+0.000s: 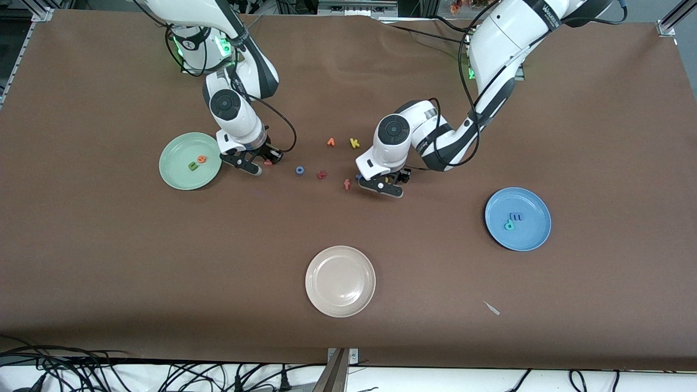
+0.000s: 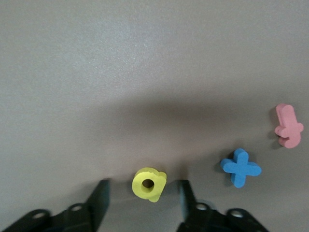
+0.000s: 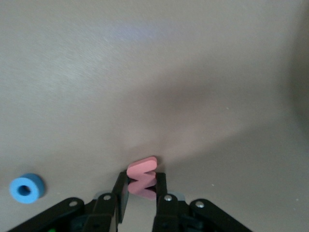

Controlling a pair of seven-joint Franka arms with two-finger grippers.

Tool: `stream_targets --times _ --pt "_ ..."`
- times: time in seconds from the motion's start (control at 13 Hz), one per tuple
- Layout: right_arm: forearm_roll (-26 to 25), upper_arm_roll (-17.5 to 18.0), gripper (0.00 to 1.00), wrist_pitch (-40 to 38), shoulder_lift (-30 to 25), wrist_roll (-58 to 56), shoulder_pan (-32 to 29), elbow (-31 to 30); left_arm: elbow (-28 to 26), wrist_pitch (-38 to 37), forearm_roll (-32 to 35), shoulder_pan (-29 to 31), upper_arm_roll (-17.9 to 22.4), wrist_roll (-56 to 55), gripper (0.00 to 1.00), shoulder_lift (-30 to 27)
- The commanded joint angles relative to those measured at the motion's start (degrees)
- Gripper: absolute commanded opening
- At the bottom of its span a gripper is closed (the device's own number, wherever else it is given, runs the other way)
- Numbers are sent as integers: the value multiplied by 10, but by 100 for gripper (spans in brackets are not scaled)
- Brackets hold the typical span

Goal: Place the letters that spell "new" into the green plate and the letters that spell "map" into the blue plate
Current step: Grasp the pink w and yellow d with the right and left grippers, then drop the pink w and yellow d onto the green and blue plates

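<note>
Two grippers sit low on the table. Right gripper (image 3: 141,189), just beside the green plate (image 1: 173,169) at its 3 o'clock, is clamped on the w (image 3: 142,177); n (image 1: 193,166) and e (image 1: 202,159) lie in that plate. Left gripper (image 2: 143,193) has its jaws apart, straddling the a (image 2: 148,183) without touching. Blue plate (image 1: 531,235) holds m (image 1: 516,216) and p (image 1: 509,224).

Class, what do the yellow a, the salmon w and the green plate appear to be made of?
Yellow a: likely foam; thick, matte, soft rounded edges.
Salmon w: same matte foam look, with a thick cut edge.
Green plate: probably plastic; smooth, with a faint sheen on its raised rim.
</note>
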Motion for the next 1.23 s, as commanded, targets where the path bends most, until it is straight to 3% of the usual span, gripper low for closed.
stream_targets --times 0.0,0.31,0.62,0.92,1.15 --pt "5 -28 17 -44 -57 -37 -3 -2 7 4 27 -7 6 -18 50 4" --pt "7 -161 18 -224 -100 -258 -3 43 8 4 27 -7 7 -18 31 4" --pt "8 -257 18 -279 -112 -383 -4 53 9 2 26 -1 7 -18 8 3" --pt "8 -279 19 -280 -101 -427 -12 50 21 -50 16 48 -1 10 0 -17" --pt "8 -299 19 -281 -98 -469 -14 50 68 -155 -55 111 -23 113 0 -29"
